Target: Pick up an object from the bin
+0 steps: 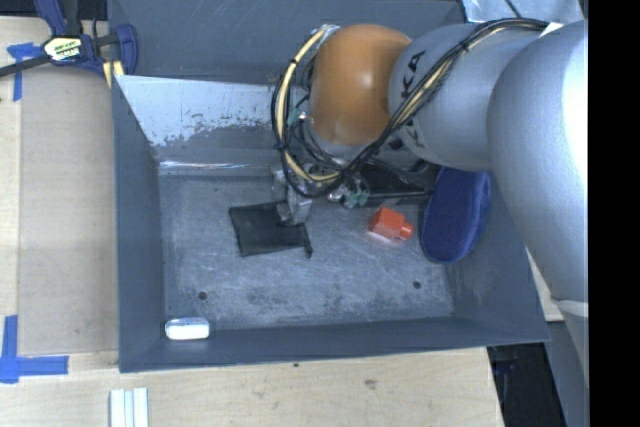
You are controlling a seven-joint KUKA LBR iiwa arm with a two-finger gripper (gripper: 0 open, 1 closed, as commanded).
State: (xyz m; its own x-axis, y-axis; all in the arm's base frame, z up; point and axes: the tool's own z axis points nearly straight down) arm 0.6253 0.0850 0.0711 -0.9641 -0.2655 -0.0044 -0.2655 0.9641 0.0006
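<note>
Grey metal bin [135, 245], floor scuffed and mostly bare.

My gripper [297, 213] is low in the middle of the bin, under the rounded orange cover [350, 85] on my wrist, with yellow and black cables [290, 115] looped round it. Its tip sits at the upper right edge of a flat black square piece [262, 231] that lies on the floor just left of centre. Spread or closed: cannot tell from this angle. Contact with the black piece: cannot tell either. Nothing seen pinched.

Just right of my gripper, apart from the black piece, lies a small orange block [390, 225]. Beside that, close to the right wall and partly under my arm [470, 105], is a dark blue rounded oval object [455, 215]. Well away from all of these, at the near left corner, lies a small white oblong object [187, 328].

Writing: dark lettering on my arm's silver casing, crossed by cables; only something like "KA" can be made out. No labels readable on the things in the bin.
</note>
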